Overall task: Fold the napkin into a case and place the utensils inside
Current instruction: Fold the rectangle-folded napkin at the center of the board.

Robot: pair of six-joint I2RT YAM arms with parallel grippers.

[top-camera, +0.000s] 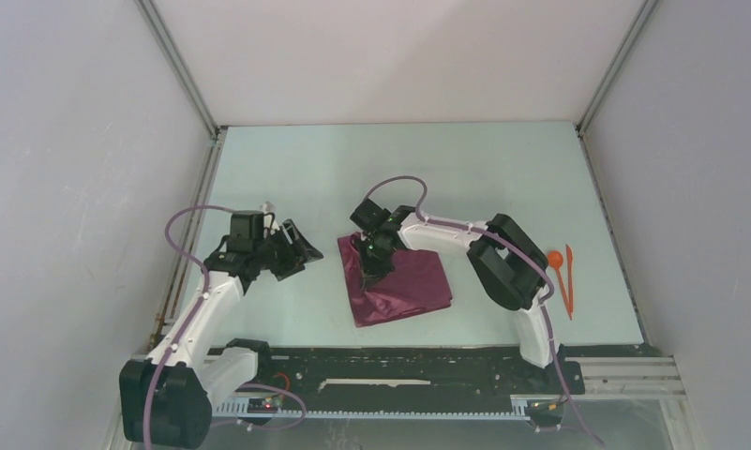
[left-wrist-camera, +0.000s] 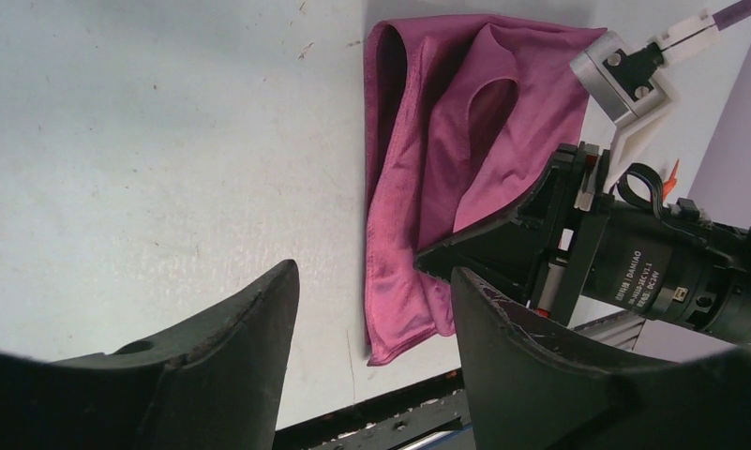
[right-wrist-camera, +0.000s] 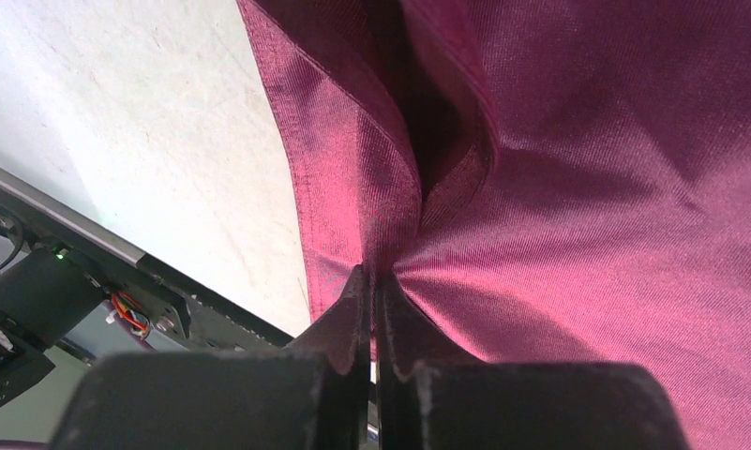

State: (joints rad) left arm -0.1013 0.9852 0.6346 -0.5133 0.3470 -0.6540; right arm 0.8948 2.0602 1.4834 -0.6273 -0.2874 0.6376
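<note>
At table centre, right gripper [right-wrist-camera: 371,277]: clamped tight on a pinch of the napkin [right-wrist-camera: 587,187] near its left edge, with cloth puckered at the fingertips.
Under it, napkin: lying on the table [top-camera: 352,169], loosely doubled, with layered folds along the left side.
Further left, left gripper [left-wrist-camera: 373,272]: spread well apart, holding nothing, just beside the napkin without touching.
Far right, utensils: orange spoon [top-camera: 556,260] and slim piece [top-camera: 568,281] side by side near the table's right edge, well apart from the napkin.
</note>
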